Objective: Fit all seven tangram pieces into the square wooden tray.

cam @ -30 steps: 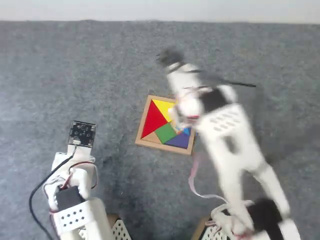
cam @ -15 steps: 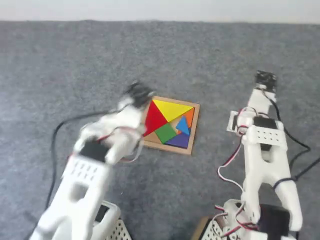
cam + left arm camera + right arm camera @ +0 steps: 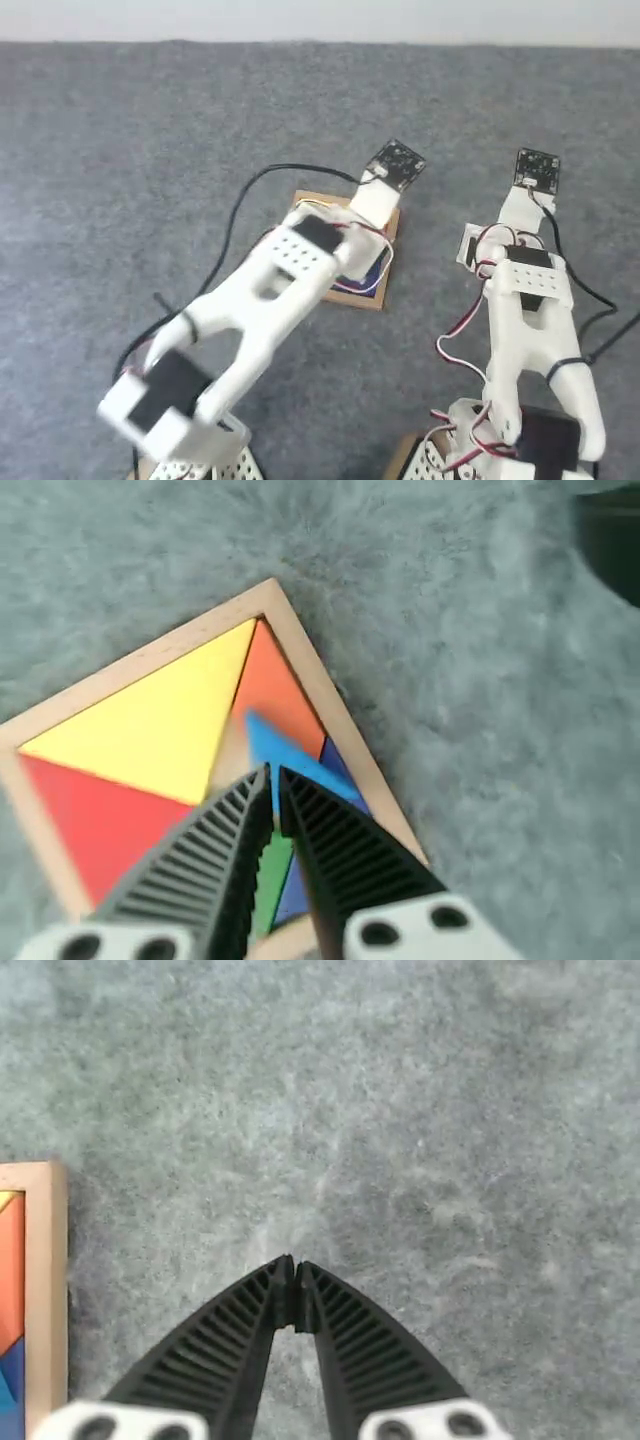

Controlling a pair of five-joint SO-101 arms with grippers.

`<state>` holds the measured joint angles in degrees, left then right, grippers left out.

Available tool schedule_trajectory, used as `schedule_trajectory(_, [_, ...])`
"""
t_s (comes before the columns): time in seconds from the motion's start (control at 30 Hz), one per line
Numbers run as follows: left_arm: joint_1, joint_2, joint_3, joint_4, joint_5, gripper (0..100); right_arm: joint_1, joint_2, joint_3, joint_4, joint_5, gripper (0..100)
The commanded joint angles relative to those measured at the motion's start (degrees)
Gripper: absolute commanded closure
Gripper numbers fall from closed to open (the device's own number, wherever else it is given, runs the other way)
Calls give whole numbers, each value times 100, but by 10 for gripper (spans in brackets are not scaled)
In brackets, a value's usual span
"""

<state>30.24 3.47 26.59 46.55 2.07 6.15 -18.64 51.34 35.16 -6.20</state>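
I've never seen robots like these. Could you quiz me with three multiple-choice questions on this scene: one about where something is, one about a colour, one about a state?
1. The left gripper is over:
A) the tray
B) bare floor far from it
C) the other arm

2. The big triangle beside the red piece is:
A) black
B) yellow
C) white

3. The right gripper is:
A) wide open
B) holding a piece
C) shut, empty

Key: 1 A, its wrist view looks straight onto the tray. 2 B, it shows yellow. 3 C, its fingers meet over grey carpet.
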Motion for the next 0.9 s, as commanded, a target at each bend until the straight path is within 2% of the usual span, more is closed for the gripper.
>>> schedule_trajectory(0.0, [35, 413, -488, -255, 62, 988, -198, -66, -53, -110, -44, 991])
schedule_trajectory(0.23, [114, 633, -479, -299, 62, 988, -286, -66, -62, -119, -44, 991])
schedule_trajectory(0.47, [-440, 642, -400, -62, 70, 988, -251, -66, -53, -110, -35, 991])
schedule_trajectory(0.7, [-457, 642, -391, 185, 35, 988, -251, -66, -35, -101, -35, 991])
schedule_trajectory(0.87, [-484, 527, -409, 220, 334, 988, -251, -66, -44, -101, -35, 991])
